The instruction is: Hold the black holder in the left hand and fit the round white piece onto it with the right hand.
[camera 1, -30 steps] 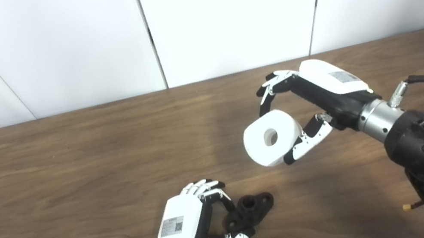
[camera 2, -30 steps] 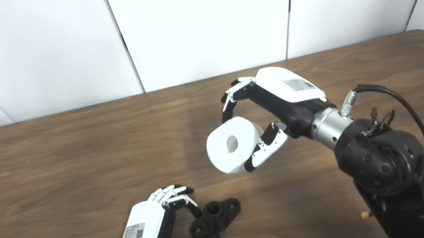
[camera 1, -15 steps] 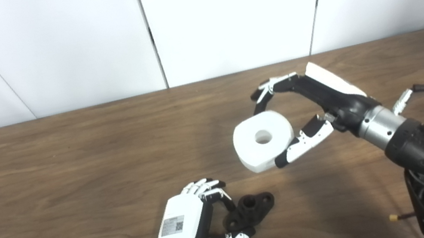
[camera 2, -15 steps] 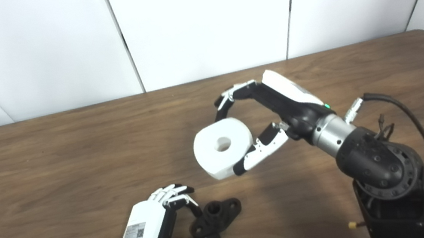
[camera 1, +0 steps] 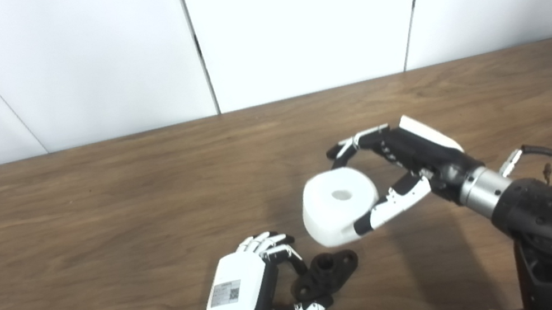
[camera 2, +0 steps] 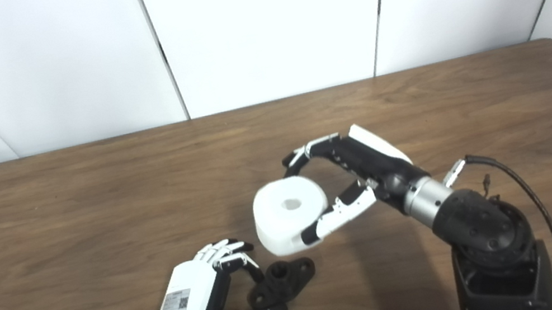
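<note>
My worktop (camera 1: pixel 94 221) is dark brown wood grain with rounded far corners. At twelve o'clock beyond it stands a white panelled wall (camera 1: pixel 298 20), split by thin dark seams.

R hand (camera 1: pixel 398 170) grips white piece (camera 1: pixel 339 205).

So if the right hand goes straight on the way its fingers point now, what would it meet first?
Probably nothing. The right hand points left across the table, carrying the round white piece. The black holder and left hand lie nearer the camera, seemingly off that line, though depth is unclear.
</note>
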`<action>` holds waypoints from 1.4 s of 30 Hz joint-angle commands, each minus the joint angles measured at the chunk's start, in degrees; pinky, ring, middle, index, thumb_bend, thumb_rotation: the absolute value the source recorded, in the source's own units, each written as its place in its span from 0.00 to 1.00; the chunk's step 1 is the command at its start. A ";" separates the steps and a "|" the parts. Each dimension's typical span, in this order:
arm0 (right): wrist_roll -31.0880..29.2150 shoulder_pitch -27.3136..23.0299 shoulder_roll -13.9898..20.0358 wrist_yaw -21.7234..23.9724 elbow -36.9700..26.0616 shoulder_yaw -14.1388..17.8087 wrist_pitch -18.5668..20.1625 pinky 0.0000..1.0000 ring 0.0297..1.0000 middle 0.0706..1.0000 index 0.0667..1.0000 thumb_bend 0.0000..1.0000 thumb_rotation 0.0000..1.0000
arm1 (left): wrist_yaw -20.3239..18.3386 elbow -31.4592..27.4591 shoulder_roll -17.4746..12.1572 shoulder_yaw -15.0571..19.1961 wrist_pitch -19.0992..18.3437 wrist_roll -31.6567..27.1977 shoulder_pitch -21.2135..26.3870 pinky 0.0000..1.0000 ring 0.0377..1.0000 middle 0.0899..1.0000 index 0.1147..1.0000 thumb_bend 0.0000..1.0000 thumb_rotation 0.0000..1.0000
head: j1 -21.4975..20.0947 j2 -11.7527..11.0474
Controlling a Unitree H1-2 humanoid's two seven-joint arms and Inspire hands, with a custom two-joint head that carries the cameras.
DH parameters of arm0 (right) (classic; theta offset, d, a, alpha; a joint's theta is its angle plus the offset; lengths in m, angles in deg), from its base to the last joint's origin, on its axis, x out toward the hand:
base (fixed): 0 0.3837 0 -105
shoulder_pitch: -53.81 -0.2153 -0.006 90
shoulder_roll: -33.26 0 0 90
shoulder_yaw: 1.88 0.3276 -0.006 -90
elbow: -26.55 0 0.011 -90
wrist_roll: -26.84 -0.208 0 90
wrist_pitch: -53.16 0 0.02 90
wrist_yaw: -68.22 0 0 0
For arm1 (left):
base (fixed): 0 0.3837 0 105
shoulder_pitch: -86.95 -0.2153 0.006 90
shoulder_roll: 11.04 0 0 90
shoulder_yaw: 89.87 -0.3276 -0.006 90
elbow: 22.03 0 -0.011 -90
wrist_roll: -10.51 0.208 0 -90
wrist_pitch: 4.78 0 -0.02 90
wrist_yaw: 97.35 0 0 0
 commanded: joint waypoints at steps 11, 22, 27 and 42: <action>0.01 0.59 3.58 -5.19 -0.46 -8.14 0.00 0.96 0.87 0.77 0.44 0.52 0.14 | -4.02 2.38 -0.65 -0.79 -2.31 1.56 -1.06 0.86 0.85 0.77 0.42 0.52 0.05 | 0.08 0.43; -1.11 1.32 4.30 -7.17 -0.32 -10.54 0.03 0.96 0.89 0.79 0.44 0.52 0.14 | -3.97 2.15 -0.65 -0.77 -2.20 1.33 -1.09 0.86 0.85 0.77 0.42 0.52 0.05 | 0.11 0.55; -1.84 1.41 4.60 -8.15 -0.34 -11.37 0.03 0.94 0.89 0.78 0.44 0.52 0.14 | -3.95 2.16 -0.63 -0.76 -2.27 1.44 -1.08 0.85 0.85 0.77 0.42 0.52 0.05 | 0.12 0.71; -2.55 1.35 5.47 -8.55 -1.29 -13.09 0.01 0.94 0.89 0.78 0.44 0.52 0.14 | -3.68 2.20 -0.62 -0.77 -2.14 1.59 -0.90 0.85 0.85 0.77 0.42 0.52 0.05 | 0.08 1.11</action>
